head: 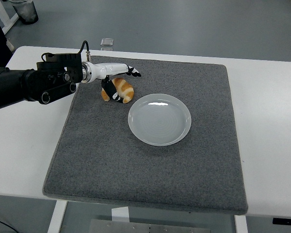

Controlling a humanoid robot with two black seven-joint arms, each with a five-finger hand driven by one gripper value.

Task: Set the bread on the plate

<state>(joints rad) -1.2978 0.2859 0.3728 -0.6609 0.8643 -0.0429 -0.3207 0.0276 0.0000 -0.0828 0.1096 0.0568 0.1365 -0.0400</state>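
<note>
1. Tabletop (276, 121): white, carrying 1 grey mat (150, 165) that covers most of its middle area.
2. Bread (122, 89): 1 croissant, golden-brown with pale bands, lying on the mat in its far-left part. It sits just beside the plate's far-left rim, not on the plate; whether the 2 touch cannot be told.
3. Plate (159, 119): 1 round white plate, flat on the mat near its centre, nothing on it.
4. Left hand (114, 77): white and black, at the end of a black arm (29, 87) that enters from the left edge. The hand is over the bread. Its fingers (131, 71) reach out narrowly above the bread's far side, with black tips pointing right. The thumb (108, 90), dark, comes down on the bread's near-left side and appears to touch it. The bread thus lies between thumb and fingers, but a closed hold on it cannot be confirmed; the bread rests on the mat.
5. Right hand: not visible.
6. Small clear object (106, 43): off the tabletop, just beyond the table's far edge; too small to identify.
7. Bin (25, 10): dark, on the floor at the top-left corner, partly cut off.
</note>
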